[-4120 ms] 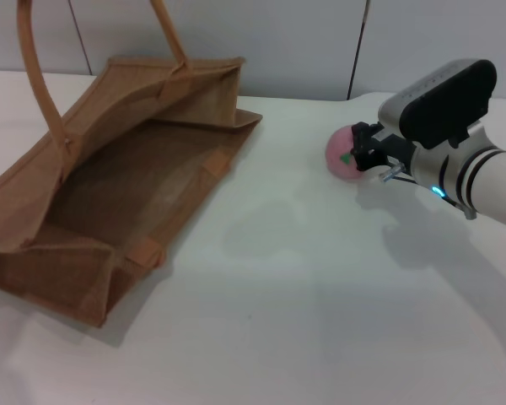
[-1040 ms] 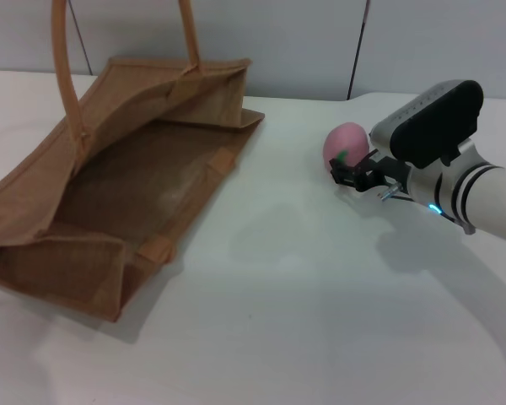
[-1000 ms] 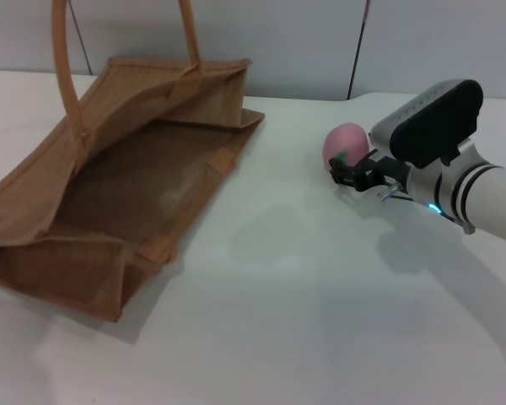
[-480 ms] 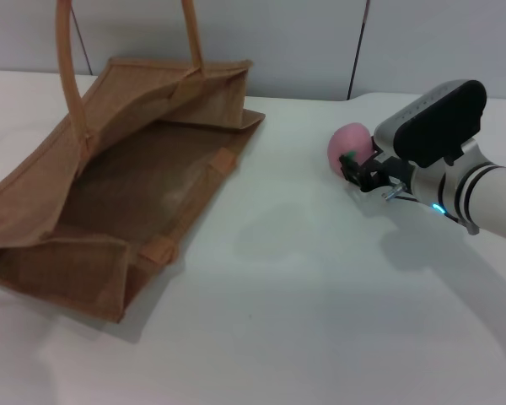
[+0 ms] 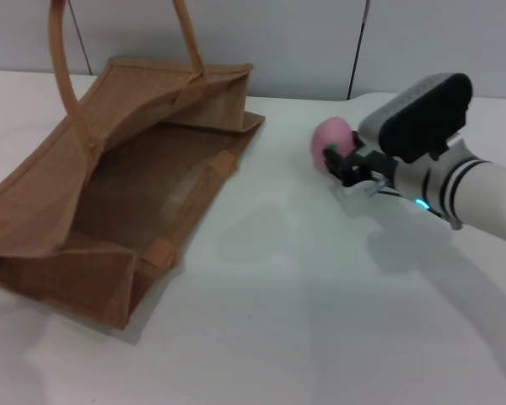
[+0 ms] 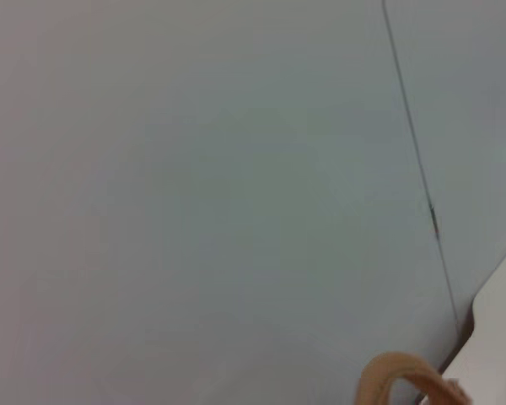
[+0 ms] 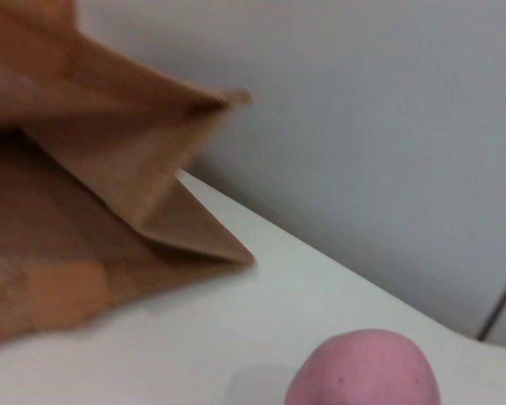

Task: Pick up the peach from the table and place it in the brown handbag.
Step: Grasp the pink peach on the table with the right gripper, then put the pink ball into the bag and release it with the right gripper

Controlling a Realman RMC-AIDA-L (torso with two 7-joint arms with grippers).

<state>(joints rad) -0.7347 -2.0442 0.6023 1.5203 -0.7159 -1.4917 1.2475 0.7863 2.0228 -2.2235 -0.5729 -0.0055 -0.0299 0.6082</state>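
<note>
Closing its fingers on the peach [image 5: 330,143], the right gripper [image 5: 344,162] hangs beside the brown handbag [image 5: 118,194].

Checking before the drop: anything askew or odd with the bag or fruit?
The brown handbag is tipped over on the table, its mouth gaping sideways toward the peach at the right tool. Nothing spilled or damaged.
</note>
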